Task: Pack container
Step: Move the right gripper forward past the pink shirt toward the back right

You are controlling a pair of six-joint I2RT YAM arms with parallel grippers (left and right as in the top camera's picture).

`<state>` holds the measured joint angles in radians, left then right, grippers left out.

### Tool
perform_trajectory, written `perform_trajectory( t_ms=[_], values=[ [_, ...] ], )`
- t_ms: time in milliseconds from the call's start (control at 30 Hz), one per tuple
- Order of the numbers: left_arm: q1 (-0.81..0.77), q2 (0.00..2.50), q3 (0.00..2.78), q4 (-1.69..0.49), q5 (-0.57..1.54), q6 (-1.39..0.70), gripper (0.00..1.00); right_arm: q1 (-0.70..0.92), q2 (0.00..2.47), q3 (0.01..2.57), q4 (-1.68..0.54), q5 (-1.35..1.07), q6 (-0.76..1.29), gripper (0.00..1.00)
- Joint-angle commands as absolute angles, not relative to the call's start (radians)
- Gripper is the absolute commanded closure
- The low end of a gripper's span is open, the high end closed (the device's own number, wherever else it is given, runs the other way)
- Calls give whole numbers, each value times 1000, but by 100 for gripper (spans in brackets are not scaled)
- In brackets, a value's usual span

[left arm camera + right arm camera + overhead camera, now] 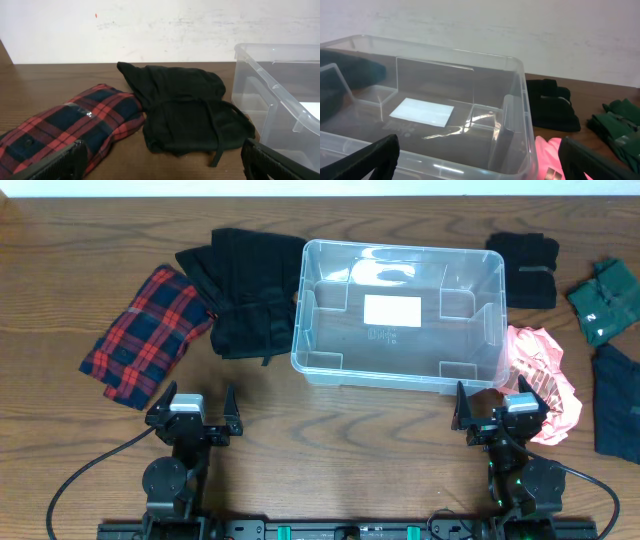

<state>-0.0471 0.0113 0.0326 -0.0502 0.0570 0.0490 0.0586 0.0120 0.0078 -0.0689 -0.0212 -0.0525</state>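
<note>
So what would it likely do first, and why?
Probably the right gripper should reach forward to the pink garment, which lies closest to it: the bin is empty, and the left gripper and right one both stand open, holding nothing.

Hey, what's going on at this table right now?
Two robot arms sit at the near edge of the wooden table, and packing has not begun. The left gripper and right gripper are both open and hold nothing. The clear container in the middle holds only the white label on its base. Clothes lie around it: a red plaid garment and a black garment to its left, a pink garment at its right.
</note>
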Motion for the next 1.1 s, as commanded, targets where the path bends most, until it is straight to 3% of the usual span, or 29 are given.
perform_trajectory(
  t_ms=[0, 233, 367, 667, 1067],
  values=[
    [-50, 12, 4, -65, 60, 40, 2, 64, 7, 6, -73, -1, -61, 1],
    [-50, 12, 4, -65, 60, 40, 2, 64, 7, 6, -64, -6, -54, 1],
    [-50, 12, 4, -65, 60, 40, 2, 64, 7, 21, -39, -57, 47, 1],
    [-50, 12, 4, -65, 60, 40, 2, 64, 19, 211, -63, -44, 75, 1],
    [-50, 12, 4, -65, 60, 40, 2, 64, 393, 655, -441, 33, 206, 1]
  ],
)
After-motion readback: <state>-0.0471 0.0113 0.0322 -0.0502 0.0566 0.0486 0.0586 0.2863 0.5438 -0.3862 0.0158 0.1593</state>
